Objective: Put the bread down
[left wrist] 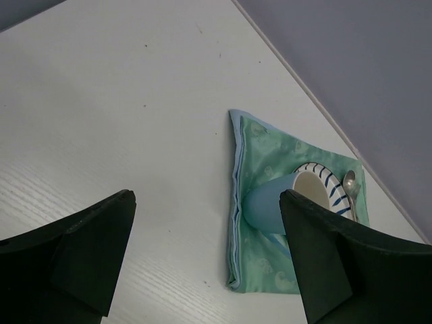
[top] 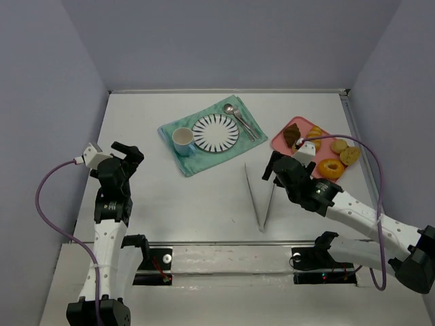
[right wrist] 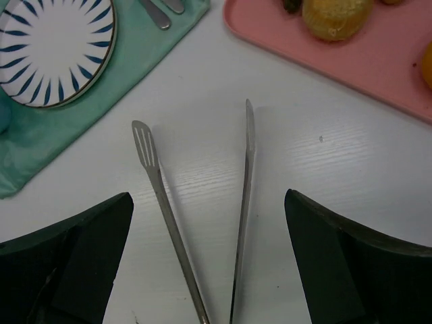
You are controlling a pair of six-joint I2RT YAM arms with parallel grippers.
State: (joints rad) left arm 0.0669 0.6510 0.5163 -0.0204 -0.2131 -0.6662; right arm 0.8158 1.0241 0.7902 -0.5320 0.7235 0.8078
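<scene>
The bread (top: pixel 315 132), a small golden bun, lies on the pink tray (top: pixel 280 141) at the right, next to a dark brown piece. It shows at the top of the right wrist view (right wrist: pixel 335 15). Metal tongs (top: pixel 262 197) lie open on the table in front of the tray. My right gripper (top: pixel 274 168) is open and hovers over the tongs (right wrist: pixel 247 162), with both tong arms between its fingers (right wrist: pixel 208 202). My left gripper (top: pixel 128 153) is open and empty over bare table at the left (left wrist: pixel 206 202).
A green cloth (top: pixel 197 159) holds a blue cup (top: pixel 182 140), a blue-striped plate (top: pixel 215 132) and cutlery (top: pixel 241 119). The tray also holds a ring donut (top: pixel 331 168) and two tan cookies (top: pixel 345 150). Walls enclose the table.
</scene>
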